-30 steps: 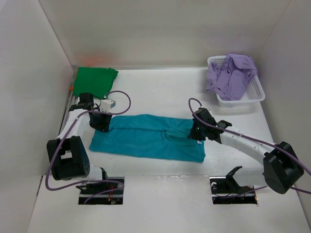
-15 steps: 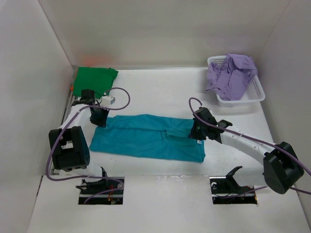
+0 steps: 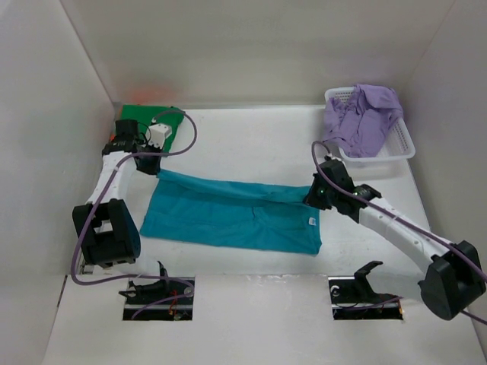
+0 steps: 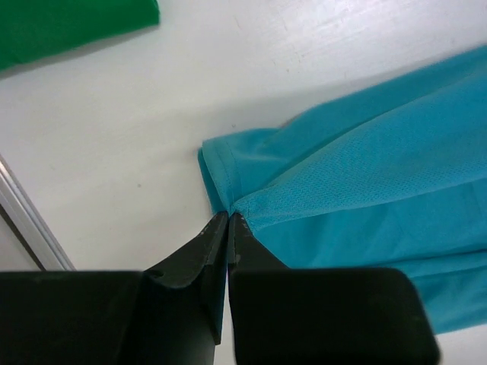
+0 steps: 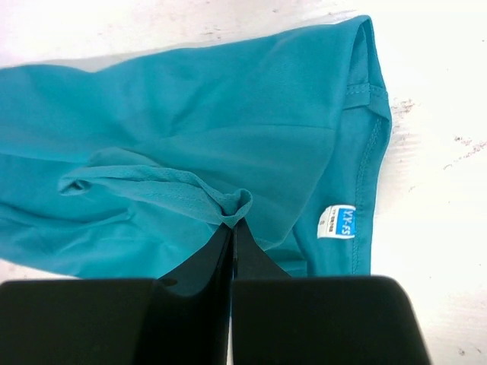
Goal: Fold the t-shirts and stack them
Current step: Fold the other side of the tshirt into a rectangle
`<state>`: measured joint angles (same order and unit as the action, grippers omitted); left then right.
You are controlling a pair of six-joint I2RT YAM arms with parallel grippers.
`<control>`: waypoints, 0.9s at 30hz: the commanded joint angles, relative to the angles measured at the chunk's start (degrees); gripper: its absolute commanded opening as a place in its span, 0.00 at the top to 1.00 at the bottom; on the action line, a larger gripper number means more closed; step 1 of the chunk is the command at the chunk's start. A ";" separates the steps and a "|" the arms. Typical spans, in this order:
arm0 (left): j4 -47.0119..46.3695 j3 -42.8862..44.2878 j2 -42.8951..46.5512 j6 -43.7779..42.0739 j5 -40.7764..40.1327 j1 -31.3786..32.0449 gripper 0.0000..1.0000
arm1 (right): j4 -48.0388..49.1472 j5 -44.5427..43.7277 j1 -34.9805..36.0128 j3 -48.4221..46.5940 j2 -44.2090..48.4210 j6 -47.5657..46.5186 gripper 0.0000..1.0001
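Note:
The teal t-shirt [image 3: 228, 217] lies spread on the table's middle, its far edge lifted. My left gripper [image 3: 152, 169] is shut on its far left corner, also in the left wrist view [image 4: 228, 214]. My right gripper [image 3: 313, 196] is shut on a pinched fold of the teal shirt [image 5: 198, 144] near its right end, seen in the right wrist view [image 5: 232, 222]. The dark green t-shirt [image 3: 144, 120] lies folded at the far left, partly behind my left arm; it also shows in the left wrist view [image 4: 68, 26]. The lavender t-shirt [image 3: 361, 114] is bunched in the basket. An edge of the orange shirt shows at the left of the green shirt.
A white lattice basket [image 3: 399, 141] stands at the far right. White walls close in the table on the left, back and right. A metal rail [image 4: 30, 224] runs along the left edge. Two dark openings [image 3: 158, 298] sit at the near edge.
Both grippers have moved toward the far side, drawing the teal shirt's far edge up and back. The left arm has swung over the green shirt's corner.

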<state>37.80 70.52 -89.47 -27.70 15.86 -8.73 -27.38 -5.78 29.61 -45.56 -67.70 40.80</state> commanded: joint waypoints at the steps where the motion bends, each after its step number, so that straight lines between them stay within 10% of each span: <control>1: 3.85 -3.36 3.95 -2.78 1.72 -0.45 0.98 | -1.98 -0.99 0.23 0.55 3.27 0.51 1.00; 16: 6.75 -12.60 3.52 -7.19 -6.54 -3.36 0.95 | 4.08 0.51 6.47 8.38 -1.11 6.32 0.93; 27: 7.11 -13.48 3.25 -7.19 -9.26 -3.09 0.68 | 1.89 5.25 12.62 8.56 8.72 1.83 0.73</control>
<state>44.40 56.99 -86.85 -34.13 7.79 -11.60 -26.61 -2.11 40.21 -35.62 -62.96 44.56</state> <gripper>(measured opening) 0.316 0.272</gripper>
